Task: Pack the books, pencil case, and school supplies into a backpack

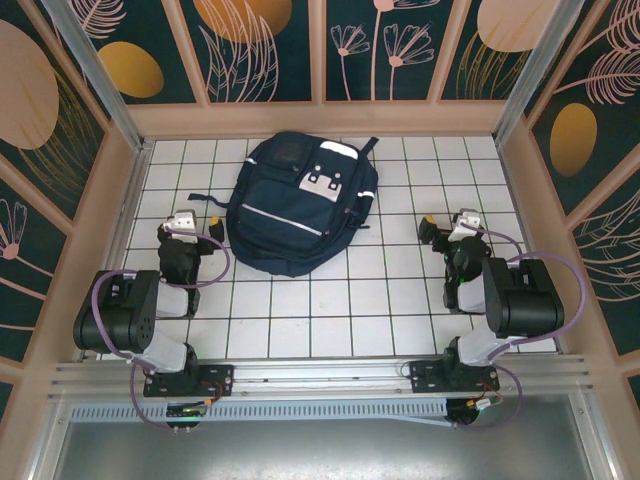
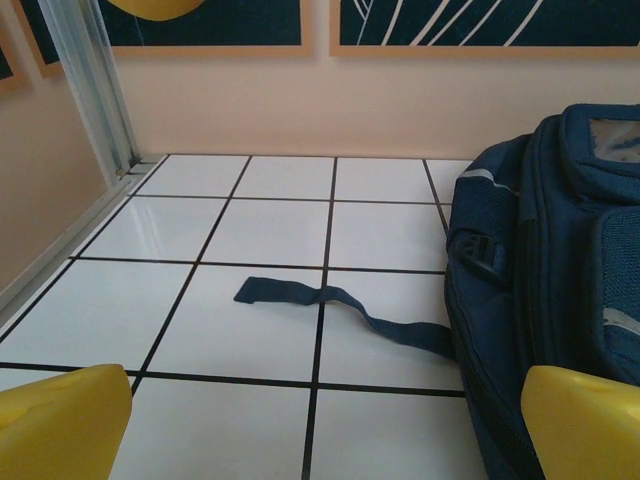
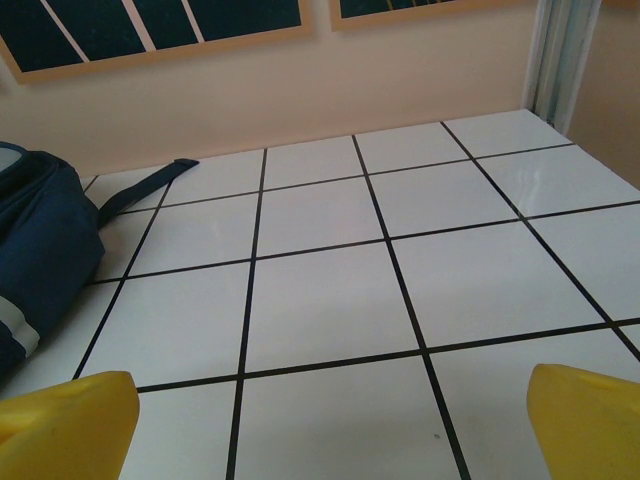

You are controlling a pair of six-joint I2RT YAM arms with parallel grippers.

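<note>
White-tiled desk (image 1: 330,300) carries the navy backpack (image 1: 295,205), lying flat at far centre. Left hand (image 1: 210,228), just beside it, and right hand (image 1: 435,232), well apart, both gape wide, empty. A loose strap (image 2: 340,305) trails left.

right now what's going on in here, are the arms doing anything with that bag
Nothing is being handled at this moment. The navy backpack lies flat in the middle of the tiled table, one loose strap trailing out on its left. The left gripper sits close beside the bag and the right gripper stands further off; both are open and hold nothing.
</note>
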